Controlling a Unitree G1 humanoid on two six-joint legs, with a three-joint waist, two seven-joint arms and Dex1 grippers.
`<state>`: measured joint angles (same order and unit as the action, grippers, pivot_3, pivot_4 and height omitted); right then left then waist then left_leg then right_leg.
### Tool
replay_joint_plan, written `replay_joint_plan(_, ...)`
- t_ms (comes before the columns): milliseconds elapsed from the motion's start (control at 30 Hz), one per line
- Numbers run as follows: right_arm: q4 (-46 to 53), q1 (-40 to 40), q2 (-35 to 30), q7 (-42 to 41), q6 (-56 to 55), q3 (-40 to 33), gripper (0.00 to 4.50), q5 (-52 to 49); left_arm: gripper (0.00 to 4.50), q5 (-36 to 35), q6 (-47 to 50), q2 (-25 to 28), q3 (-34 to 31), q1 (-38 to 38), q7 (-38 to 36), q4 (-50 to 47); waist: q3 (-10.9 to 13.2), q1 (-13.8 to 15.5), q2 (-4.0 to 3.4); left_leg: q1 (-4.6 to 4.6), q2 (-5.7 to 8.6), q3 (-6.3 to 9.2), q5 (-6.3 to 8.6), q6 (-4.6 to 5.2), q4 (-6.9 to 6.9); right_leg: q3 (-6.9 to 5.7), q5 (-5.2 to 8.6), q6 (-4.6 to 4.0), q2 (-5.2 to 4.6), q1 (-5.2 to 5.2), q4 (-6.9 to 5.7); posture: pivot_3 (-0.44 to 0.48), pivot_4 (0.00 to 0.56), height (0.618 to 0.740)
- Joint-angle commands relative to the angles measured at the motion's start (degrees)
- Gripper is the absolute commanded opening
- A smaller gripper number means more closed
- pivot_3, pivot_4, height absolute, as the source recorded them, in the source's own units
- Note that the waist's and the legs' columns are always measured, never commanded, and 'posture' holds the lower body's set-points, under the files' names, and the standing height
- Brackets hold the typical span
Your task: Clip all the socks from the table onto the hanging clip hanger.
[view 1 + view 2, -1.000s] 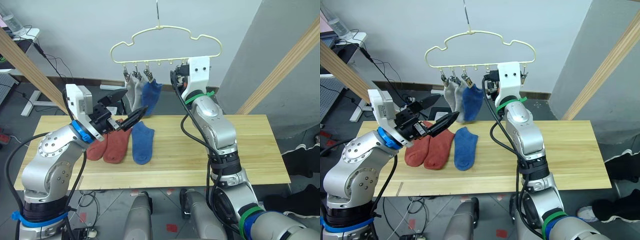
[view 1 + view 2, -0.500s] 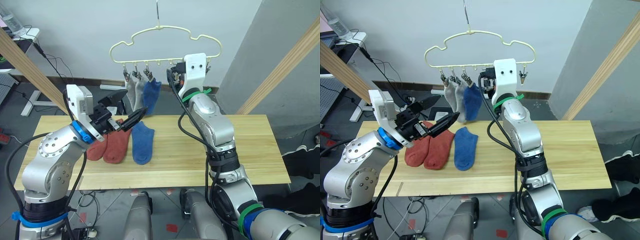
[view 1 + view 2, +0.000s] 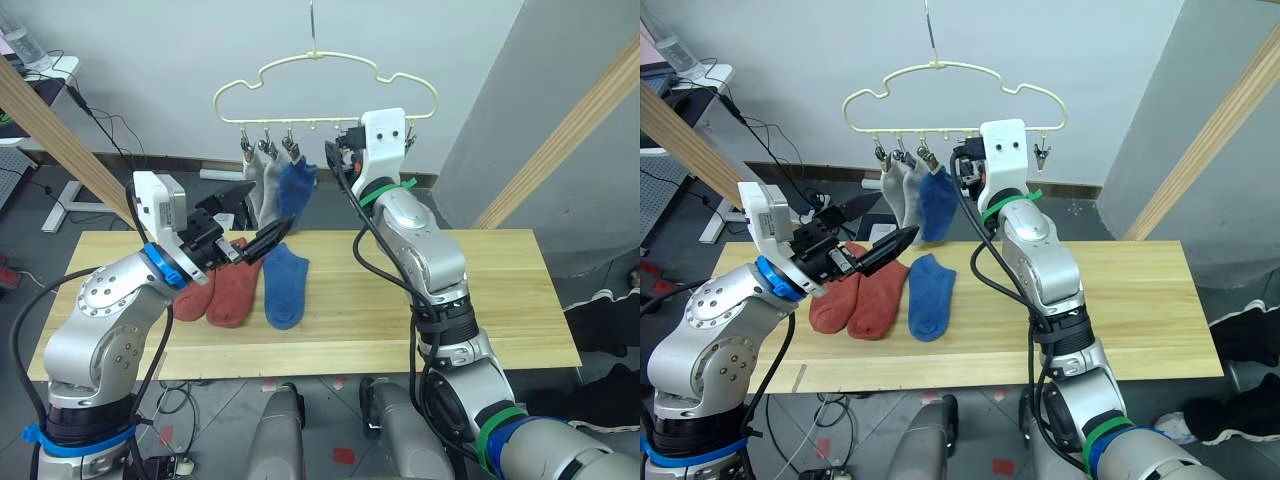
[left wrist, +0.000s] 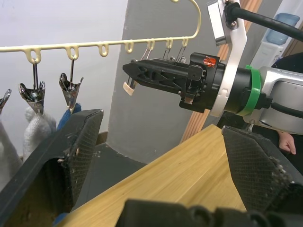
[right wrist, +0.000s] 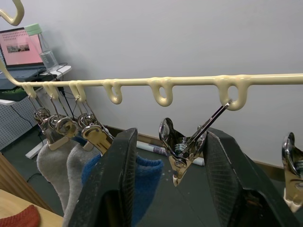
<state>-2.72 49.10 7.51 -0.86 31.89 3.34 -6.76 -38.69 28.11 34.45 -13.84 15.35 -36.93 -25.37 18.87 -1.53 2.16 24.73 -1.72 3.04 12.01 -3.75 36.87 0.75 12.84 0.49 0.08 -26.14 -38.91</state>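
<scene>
Right pincer [image 5: 173, 184] astride a free clip [image 5: 182, 149], wrist view; head views less clear.

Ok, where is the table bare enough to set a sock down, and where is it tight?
The table is bare from the blue sock rightward to its far end. Its left part is crowded: two rust-red socks lie beside the blue one, with the open left gripper just above them.

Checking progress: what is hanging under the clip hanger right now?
Under the clip hanger, two grey socks and one blue sock hang side by side from clips. The right pincer straddles an empty clip. Further clips are partly covered.
</scene>
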Motion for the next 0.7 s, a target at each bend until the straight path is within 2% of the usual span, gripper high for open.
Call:
replay_joint_plan(33,1.2,2.6,2.5,0.9,-0.7,-0.6,2.11,-1.2,4.50,0.3,-1.4,0.3,-0.4,-0.2,-0.1,-2.4,0.0,0.0,0.00,0.00,0.00,0.00,0.00,0.00,0.00,0.00,0.00,0.00,0.00,0.00,0.00,0.062,0.318,0.740)
replay_joint_plan(500,1.1,2.6,2.4,2.8,-0.9,-1.6,2.11,-2.6,4.50,0.2,-1.0,0.3,-0.1,-0.2,-0.1,-2.5,0.0,0.0,-0.01,0.00,0.00,0.00,0.00,0.00,-0.04,0.00,0.01,0.00,0.00,-0.01,0.04,0.059,0.321,0.740)
replay_joint_plan(600,1.2,2.6,2.3,2.8,-0.9,-1.5,1.51,-2.6,4.50,0.2,-1.1,0.3,-0.1,-0.2,-0.1,-2.5,0.0,0.0,-0.02,0.01,0.00,0.00,0.00,0.00,-0.04,0.00,0.01,0.00,0.00,-0.01,0.05,0.058,0.322,0.740)
replay_joint_plan(667,1.3,2.6,2.3,2.8,-0.8,-1.5,0.94,-2.6,4.50,0.2,-1.0,0.3,-0.1,-0.3,-0.1,-2.6,0.0,0.0,-0.01,0.01,0.00,-0.01,0.00,0.00,-0.05,0.01,0.01,0.00,0.00,-0.01,0.05,0.057,0.322,0.740)
replay_joint_plan(700,1.4,2.4,2.2,2.7,-0.6,-1.4,0.94,-2.5,4.50,0.2,-1.0,0.2,-0.1,-0.3,-0.1,-2.6,0.0,0.0,-0.02,0.01,0.00,-0.01,0.00,0.00,-0.05,0.01,0.01,0.00,0.00,-0.01,0.06,0.057,0.321,0.740)
